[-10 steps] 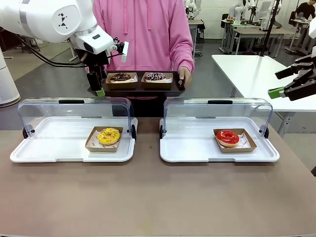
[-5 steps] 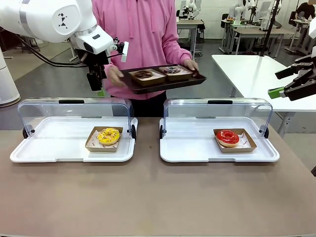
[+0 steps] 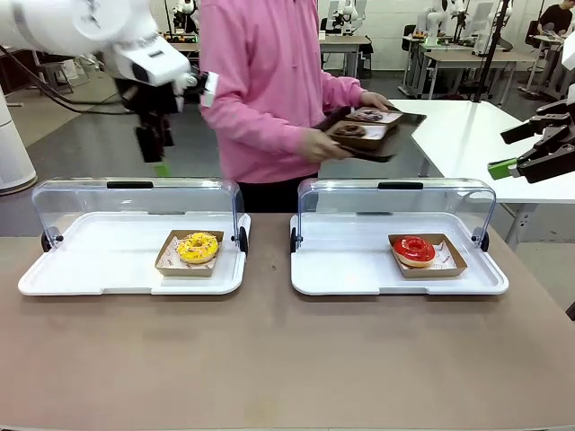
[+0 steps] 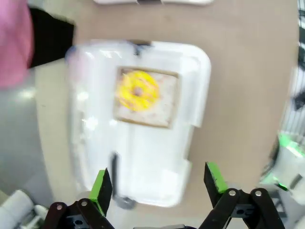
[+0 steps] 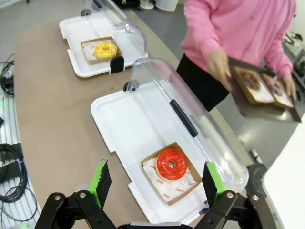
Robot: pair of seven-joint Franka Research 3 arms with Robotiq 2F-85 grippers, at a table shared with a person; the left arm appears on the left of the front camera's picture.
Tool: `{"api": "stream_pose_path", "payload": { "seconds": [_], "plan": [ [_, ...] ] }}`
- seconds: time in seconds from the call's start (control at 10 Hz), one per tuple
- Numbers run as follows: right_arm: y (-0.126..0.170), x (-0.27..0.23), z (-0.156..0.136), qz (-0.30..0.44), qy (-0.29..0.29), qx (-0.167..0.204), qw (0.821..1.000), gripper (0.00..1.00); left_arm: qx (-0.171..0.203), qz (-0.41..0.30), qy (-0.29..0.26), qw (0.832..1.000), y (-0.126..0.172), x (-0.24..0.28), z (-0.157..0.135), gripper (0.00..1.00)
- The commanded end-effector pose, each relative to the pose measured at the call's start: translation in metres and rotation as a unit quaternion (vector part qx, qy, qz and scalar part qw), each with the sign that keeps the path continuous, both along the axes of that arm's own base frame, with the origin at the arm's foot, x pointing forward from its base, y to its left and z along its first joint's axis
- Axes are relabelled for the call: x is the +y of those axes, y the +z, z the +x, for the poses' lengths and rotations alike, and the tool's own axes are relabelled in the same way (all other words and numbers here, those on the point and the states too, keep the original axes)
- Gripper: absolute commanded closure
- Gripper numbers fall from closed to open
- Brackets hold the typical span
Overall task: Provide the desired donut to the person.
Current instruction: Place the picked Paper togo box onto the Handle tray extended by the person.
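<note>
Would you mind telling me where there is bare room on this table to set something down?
The brown table is bare along the near edge, in front of both white trays. The left tray is free left of the yellow donut; the right tray is free left of the red donut. The gap between the trays is narrow.

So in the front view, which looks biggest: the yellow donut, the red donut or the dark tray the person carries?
1. Dark tray.
2. Yellow donut and red donut: alike, unranked.

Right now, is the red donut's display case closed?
No, in the front view the clear lid is swung back behind the white tray, leaving the red donut uncovered.
</note>
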State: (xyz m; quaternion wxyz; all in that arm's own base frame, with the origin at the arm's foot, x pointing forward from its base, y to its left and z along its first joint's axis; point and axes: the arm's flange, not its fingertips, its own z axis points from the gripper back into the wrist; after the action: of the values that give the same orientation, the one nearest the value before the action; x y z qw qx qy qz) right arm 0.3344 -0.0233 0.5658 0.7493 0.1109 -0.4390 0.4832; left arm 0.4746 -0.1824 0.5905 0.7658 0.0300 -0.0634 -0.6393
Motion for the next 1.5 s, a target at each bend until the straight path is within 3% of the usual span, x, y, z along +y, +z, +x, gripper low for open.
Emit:
{"api": "stream_pose_path", "payload": {
  "seconds": [0.0,0.1,0.4,0.8,1.1,1.4],
  "plan": [
    [-0.002,0.000,0.000,-0.001,0.002,0.004,1.000,0.00,0.050,-0.050,0.078,0.994,0.020,0.078,-0.030,0.00],
    [-0.002,0.000,0.000,-0.001,0.002,0.004,1.000,0.00,0.075,-0.105,0.088,0.988,0.022,0.120,-0.037,0.00],
    [-0.002,0.000,0.000,-0.001,0.002,0.004,1.000,0.00,0.083,-0.247,0.122,0.958,-0.011,0.237,-0.053,0.00],
    [-0.002,0.000,0.000,-0.001,0.002,0.004,1.000,0.00,-0.005,-0.393,0.174,0.903,-0.053,0.300,-0.081,0.00],
    [-0.002,0.000,0.000,-0.001,0.002,0.004,1.000,0.00,-0.065,-0.406,0.217,0.886,-0.060,0.327,-0.088,0.00],
    [-0.002,0.000,0.000,-0.001,0.002,0.004,1.000,0.00,-0.073,-0.408,0.242,0.877,-0.067,0.333,-0.086,0.00]
  ]
}}
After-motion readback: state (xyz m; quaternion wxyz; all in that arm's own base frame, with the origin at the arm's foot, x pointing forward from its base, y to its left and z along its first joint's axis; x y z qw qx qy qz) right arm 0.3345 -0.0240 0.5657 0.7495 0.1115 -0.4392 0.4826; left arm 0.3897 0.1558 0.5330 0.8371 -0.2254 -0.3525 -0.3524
